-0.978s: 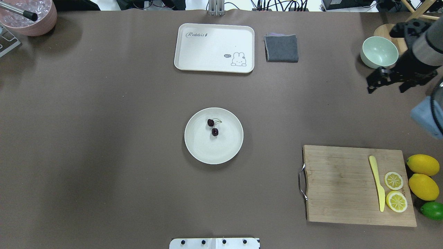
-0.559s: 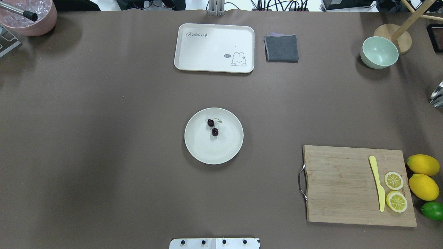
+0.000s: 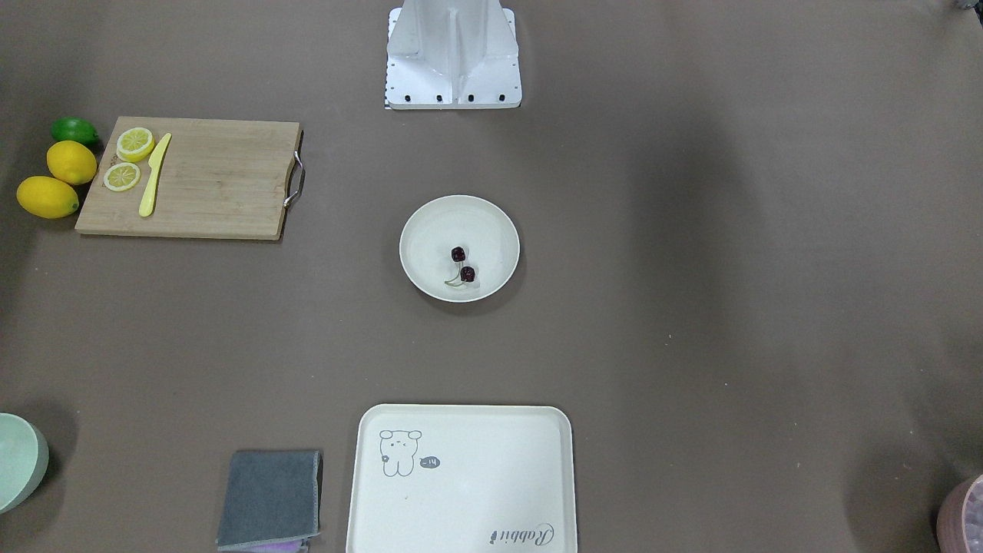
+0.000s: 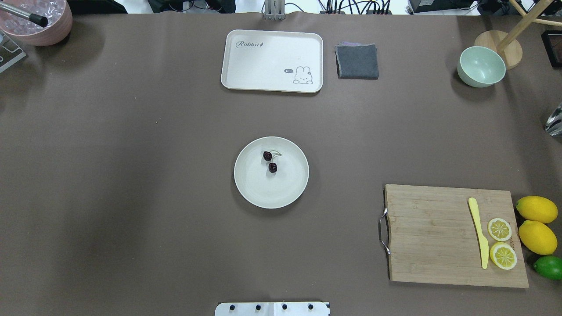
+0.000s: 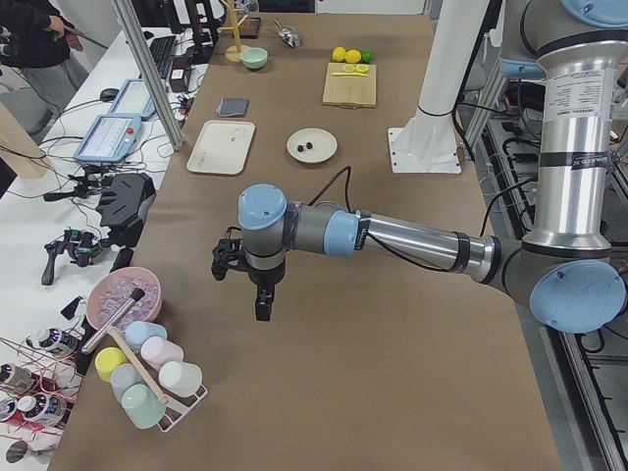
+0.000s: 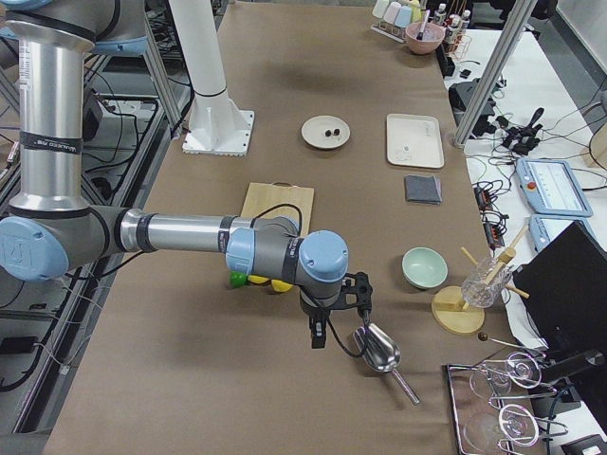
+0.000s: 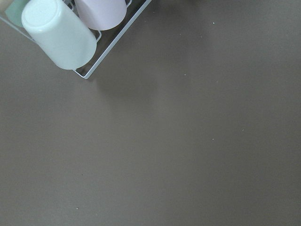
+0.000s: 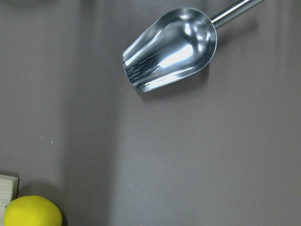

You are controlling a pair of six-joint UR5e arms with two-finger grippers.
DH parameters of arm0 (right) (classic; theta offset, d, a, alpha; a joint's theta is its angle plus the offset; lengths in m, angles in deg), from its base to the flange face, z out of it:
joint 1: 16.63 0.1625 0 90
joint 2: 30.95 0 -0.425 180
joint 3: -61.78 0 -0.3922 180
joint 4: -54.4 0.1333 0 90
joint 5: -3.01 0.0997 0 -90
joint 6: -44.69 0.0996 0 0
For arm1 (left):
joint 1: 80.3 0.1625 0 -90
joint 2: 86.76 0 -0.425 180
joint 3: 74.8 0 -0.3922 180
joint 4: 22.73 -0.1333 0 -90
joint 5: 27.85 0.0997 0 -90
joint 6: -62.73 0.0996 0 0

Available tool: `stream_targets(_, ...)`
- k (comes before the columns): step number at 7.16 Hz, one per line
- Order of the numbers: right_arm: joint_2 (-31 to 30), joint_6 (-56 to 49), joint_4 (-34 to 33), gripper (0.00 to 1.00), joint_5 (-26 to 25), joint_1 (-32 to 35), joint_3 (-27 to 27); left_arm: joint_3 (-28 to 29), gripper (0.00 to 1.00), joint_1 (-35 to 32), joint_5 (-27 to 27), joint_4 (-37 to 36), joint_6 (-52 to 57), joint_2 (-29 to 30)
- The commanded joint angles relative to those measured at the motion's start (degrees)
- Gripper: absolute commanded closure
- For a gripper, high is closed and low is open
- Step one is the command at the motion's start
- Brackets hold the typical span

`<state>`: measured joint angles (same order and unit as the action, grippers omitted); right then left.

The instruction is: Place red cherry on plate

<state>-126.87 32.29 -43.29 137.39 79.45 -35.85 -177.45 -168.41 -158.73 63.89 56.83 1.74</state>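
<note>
The red cherry (image 4: 272, 167), a pair of dark cherries on pale stems, lies inside the round cream plate (image 4: 272, 195) at the table's middle. It also shows in the front-facing view as the cherry (image 3: 467, 273) on the plate (image 3: 427, 234). Neither gripper appears in the overhead or front-facing view. In the exterior left view my left gripper (image 5: 262, 312) hangs over bare table far from the plate (image 5: 320, 138), near the cup rack. In the exterior right view my right gripper (image 6: 318, 338) hangs beside a steel scoop. I cannot tell whether either is open or shut.
A rabbit tray (image 4: 272, 60) and a grey cloth (image 4: 357, 61) sit at the back. A green bowl (image 4: 481, 66) stands back right. The cutting board (image 4: 439, 237) carries a yellow knife (image 4: 478, 230) and lemon slices, with lemons (image 4: 536, 209) beside it. The steel scoop (image 8: 171, 49) and cup rack (image 7: 89, 28) lie at the table's ends.
My right arm has pulled out of the overhead view past its right edge. The cherry and plate have not moved.
</note>
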Motion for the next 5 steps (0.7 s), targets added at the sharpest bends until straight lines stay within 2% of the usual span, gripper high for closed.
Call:
stream_targets(1, 1.3, 3.8, 0.0, 0.0, 0.2, 0.0, 0.1, 1.0, 0.02, 0.0, 0.0, 1.4, 0.0, -0.7)
stream_targets(5, 3.1, 7.4, 0.1, 0.0, 0.9, -0.6, 0.2, 2.3, 0.02, 0.0, 0.0, 2.9, 0.0, -0.8)
